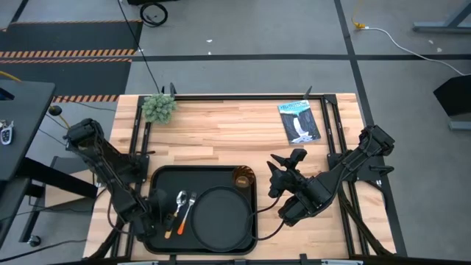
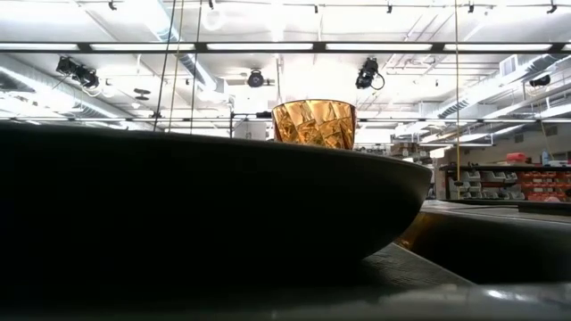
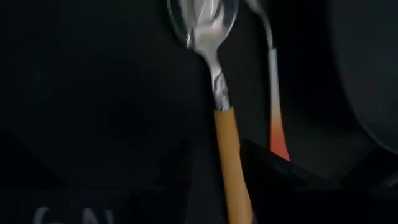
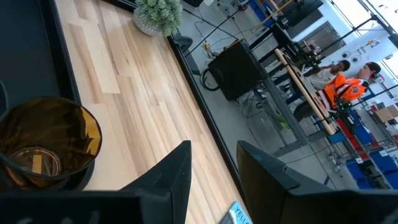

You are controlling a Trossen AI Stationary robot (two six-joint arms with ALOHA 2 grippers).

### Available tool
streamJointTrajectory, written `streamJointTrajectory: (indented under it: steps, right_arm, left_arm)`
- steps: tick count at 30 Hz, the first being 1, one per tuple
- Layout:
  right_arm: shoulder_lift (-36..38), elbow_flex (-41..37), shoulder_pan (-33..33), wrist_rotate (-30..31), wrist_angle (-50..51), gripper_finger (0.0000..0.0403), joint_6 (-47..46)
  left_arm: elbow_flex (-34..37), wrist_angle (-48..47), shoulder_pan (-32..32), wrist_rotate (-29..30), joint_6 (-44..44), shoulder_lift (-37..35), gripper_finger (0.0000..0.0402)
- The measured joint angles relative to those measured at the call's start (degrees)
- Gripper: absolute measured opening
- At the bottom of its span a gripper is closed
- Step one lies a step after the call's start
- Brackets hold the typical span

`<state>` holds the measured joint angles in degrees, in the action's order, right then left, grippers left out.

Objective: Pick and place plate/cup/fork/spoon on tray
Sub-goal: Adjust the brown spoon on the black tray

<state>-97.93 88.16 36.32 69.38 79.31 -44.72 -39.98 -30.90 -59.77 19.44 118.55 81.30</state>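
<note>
The black tray (image 1: 163, 182) lies at the table's near edge. On it rest the round black plate (image 1: 223, 215), the amber cup (image 1: 243, 177) at its far right corner, and the spoon (image 1: 179, 206) and fork (image 1: 190, 209) side by side left of the plate. My left gripper (image 1: 153, 216) hangs open over the tray's left part. In its wrist view the spoon's orange handle (image 3: 231, 155) runs between its fingers (image 3: 292, 177), and the fork (image 3: 275, 99) lies just beyond. My right gripper (image 1: 280, 174) hovers open right of the cup (image 4: 46, 146), nothing between its fingers (image 4: 177, 177).
A small potted plant (image 1: 158, 108) stands at the table's far left and a blue booklet (image 1: 299, 121) lies at the far right. Bare wood (image 1: 221, 132) stretches between them. People in orange vests (image 4: 345, 87) show in the room beyond the table.
</note>
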Motion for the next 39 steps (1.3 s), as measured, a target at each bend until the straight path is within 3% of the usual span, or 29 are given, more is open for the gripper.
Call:
streamJointTrajectory:
  steps: [4,9,18,28,39]
  right_arm:
    - [0.00,0.00,0.00,0.04,-0.04,0.0134,0.30]
    - [0.00,0.00,0.00,0.11,-0.63,0.0134,0.97]
    - [0.00,0.00,0.26,0.02,-4.24,0.0134,4.74]
    - [0.00,0.00,-0.45,-0.75,-12.20,0.0134,11.94]
    - [0.00,0.00,-0.07,-2.03,-12.94,0.0134,12.36]
  left_arm:
    - [-4.42,-5.12,3.08,0.29,-10.38,0.04,0.0142]
    - [-5.86,-5.95,7.44,5.32,-30.42,1.48,0.0142]
    - [-5.47,-8.04,18.43,6.27,-46.38,1.62,0.0141]
    - [-5.47,-5.98,24.72,5.05,-57.63,1.62,0.0141]
    - [-5.49,-1.11,29.48,3.82,-63.86,7.20,0.0141]
